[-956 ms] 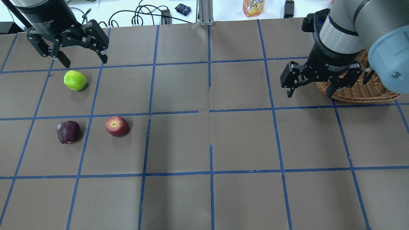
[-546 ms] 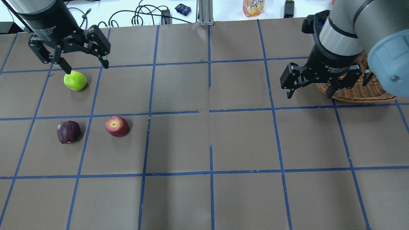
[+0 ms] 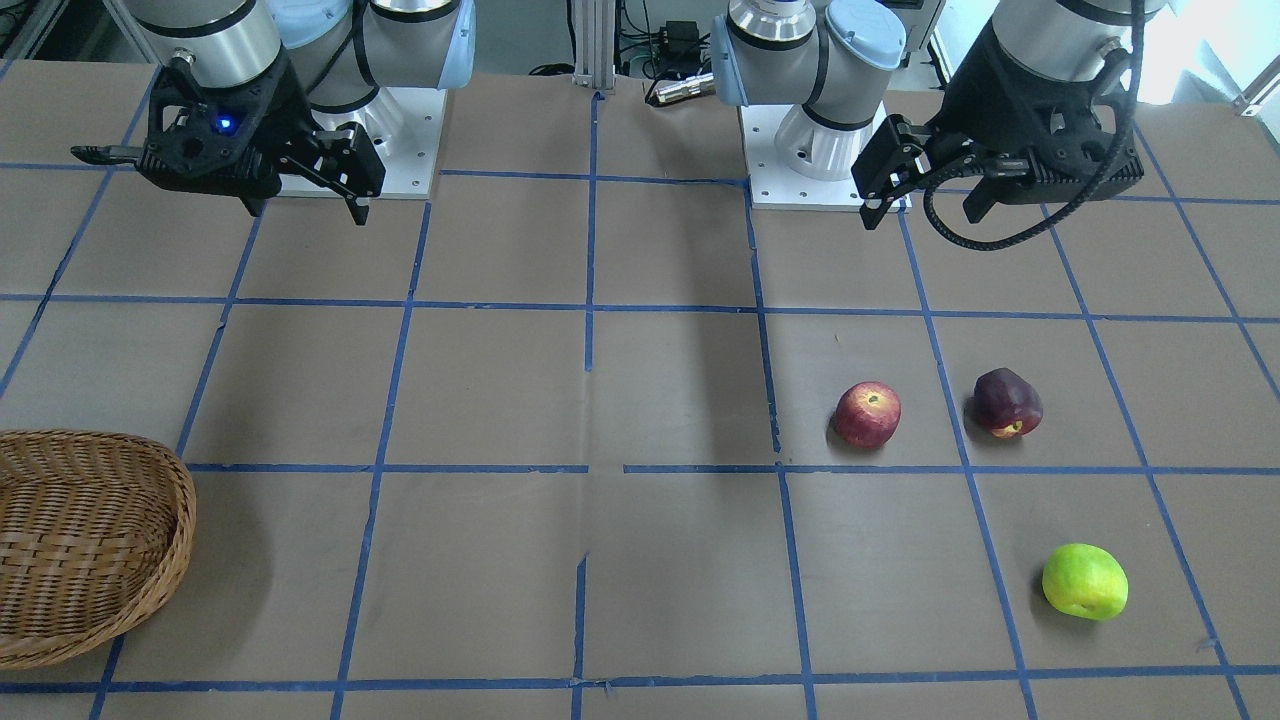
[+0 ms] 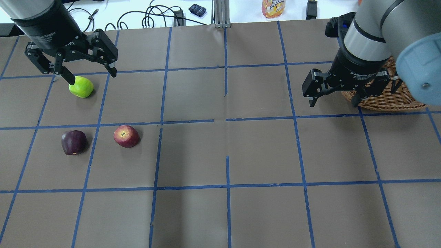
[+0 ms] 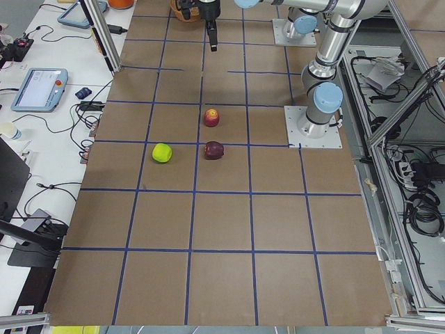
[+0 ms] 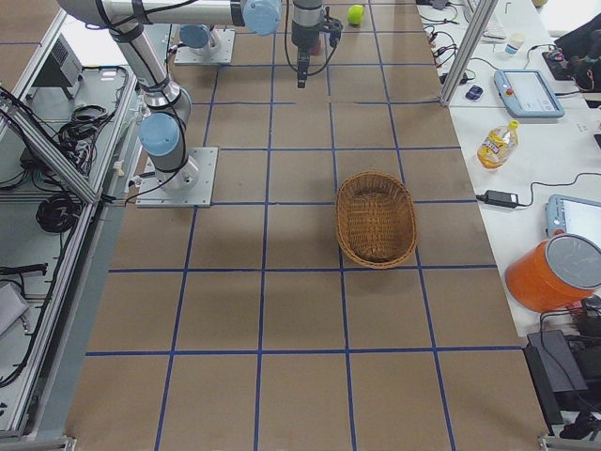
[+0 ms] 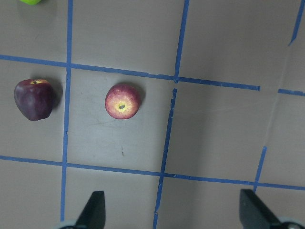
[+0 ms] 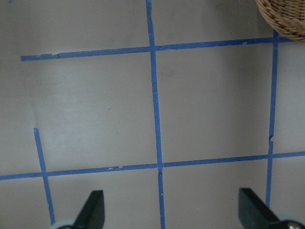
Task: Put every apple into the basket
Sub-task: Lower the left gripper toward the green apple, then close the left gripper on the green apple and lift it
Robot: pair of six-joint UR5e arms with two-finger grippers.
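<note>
Three apples lie on the table's left half: the yellow-green apple (image 4: 81, 86) (image 3: 1084, 581), the dark maroon apple (image 4: 73, 142) (image 3: 1007, 402) and the red apple (image 4: 126, 136) (image 3: 867, 413). My left gripper (image 4: 92, 76) (image 3: 920, 215) is open and empty, high above the table beside the green apple. The left wrist view shows the red apple (image 7: 123, 100), the maroon apple (image 7: 33, 98) and an edge of the green one (image 7: 29, 1) far below. The wicker basket (image 4: 392, 98) (image 3: 185, 520) sits at the far right, empty. My right gripper (image 4: 333, 101) (image 3: 305, 212) is open and empty beside it.
Blue tape lines grid the brown table. Cables, a drink bottle (image 4: 273, 7) and small devices lie beyond the table's far edge. The basket's rim (image 8: 283, 19) shows in the right wrist view's top corner. The arm bases (image 3: 815, 150) stand at the table's robot side.
My left gripper has moved toward the green apple; one fingertip now overlaps it in the overhead view. The right gripper has barely shifted. The apples have not moved.
</note>
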